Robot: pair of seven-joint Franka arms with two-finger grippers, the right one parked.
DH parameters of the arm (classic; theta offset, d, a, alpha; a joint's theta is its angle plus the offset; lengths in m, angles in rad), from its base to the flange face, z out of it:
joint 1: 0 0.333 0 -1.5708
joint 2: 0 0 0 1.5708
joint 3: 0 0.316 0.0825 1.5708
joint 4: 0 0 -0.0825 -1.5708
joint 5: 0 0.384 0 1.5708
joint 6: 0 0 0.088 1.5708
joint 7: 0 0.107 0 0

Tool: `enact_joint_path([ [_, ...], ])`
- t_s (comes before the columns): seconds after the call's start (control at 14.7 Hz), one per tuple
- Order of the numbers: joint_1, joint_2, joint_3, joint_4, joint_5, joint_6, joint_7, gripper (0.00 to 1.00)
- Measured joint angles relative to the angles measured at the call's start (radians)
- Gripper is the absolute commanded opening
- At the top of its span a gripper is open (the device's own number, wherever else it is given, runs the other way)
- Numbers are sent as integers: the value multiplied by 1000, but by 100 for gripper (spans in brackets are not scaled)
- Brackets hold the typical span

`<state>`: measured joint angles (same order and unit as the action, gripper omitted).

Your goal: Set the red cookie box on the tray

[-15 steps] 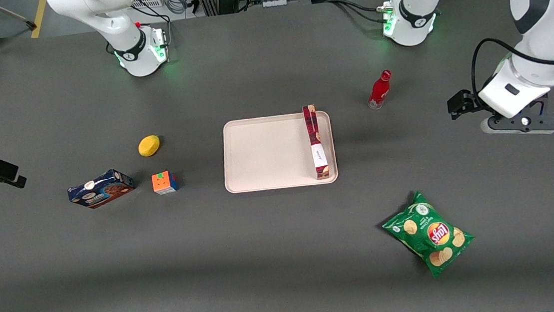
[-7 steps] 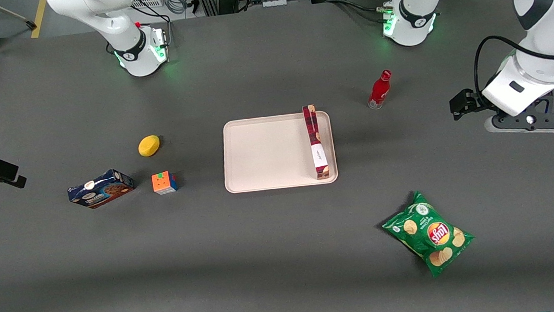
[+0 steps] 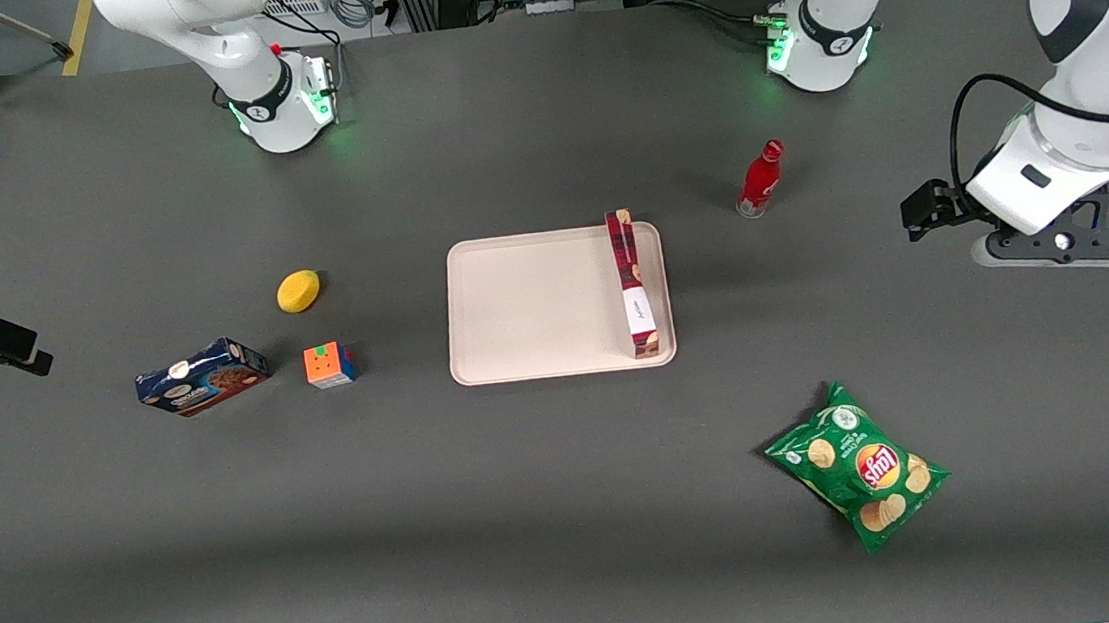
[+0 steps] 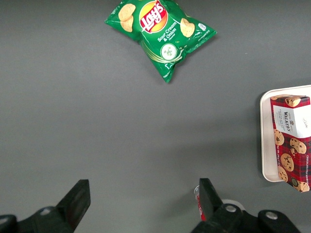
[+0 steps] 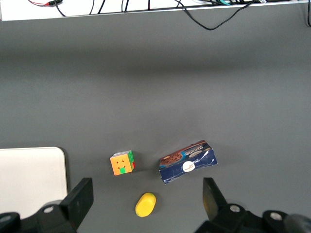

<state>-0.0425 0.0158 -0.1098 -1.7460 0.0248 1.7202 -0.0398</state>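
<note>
While the red cookie box [image 3: 631, 283] lies on the tray [image 3: 534, 303], hand [image 4: 142, 201] wide, empty; finger bases cropped, tray cut off in wrist view.

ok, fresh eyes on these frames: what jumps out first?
The big pale tray mid-table, with the red cookie box lying along its edge toward the working arm's end. Next, the green chip bag, nearer the front camera than the tray. The gripper hangs empty above bare table, jaws open.
</note>
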Motion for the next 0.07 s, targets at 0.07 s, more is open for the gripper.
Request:
enact_joint_path([
  [0.07, 0, 0, 0, 0, 0, 0, 0, 100],
])
